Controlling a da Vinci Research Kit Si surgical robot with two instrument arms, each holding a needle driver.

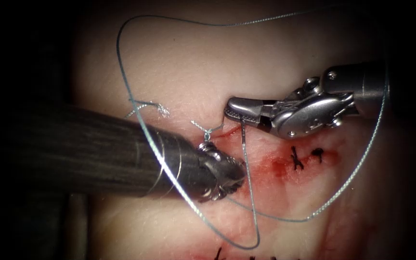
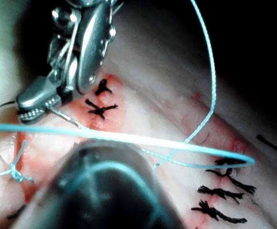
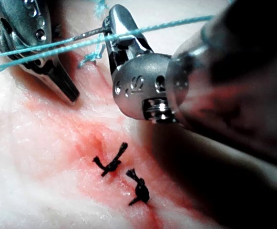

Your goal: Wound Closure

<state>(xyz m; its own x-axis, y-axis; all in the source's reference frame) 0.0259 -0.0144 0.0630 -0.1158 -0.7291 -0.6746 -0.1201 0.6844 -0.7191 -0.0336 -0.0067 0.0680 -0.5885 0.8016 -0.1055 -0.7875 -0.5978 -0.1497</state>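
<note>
The right pincer (image 1: 232,113) comes in from the right over the cut (image 1: 266,149), its jaws closed on the blunt end of the needle (image 1: 249,183). From the jaw tips the thread hangs down across the tissue (image 1: 227,62), a thin curve that bends back up near the tissue's lower edge. The left pincer (image 1: 225,178) lies just left of the hanging thread, tip low on the reddened cut; its jaws look closed, with nothing seen between them.

The pale blue thread (image 1: 136,110) runs in a wide loop around both tools (it crosses the left arm's dark shaft (image 1: 87,154) and sweeps past the right tool's wrist). A blue knot (image 1: 207,132) sits on the cut just above the left pincer, and another short frayed thread end (image 1: 162,110) lies on the tissue to the left of it. Right of the needle, two black stitches (image 1: 297,159) close the cut, with red fluid (image 1: 278,166) staining the tissue around them.
</note>
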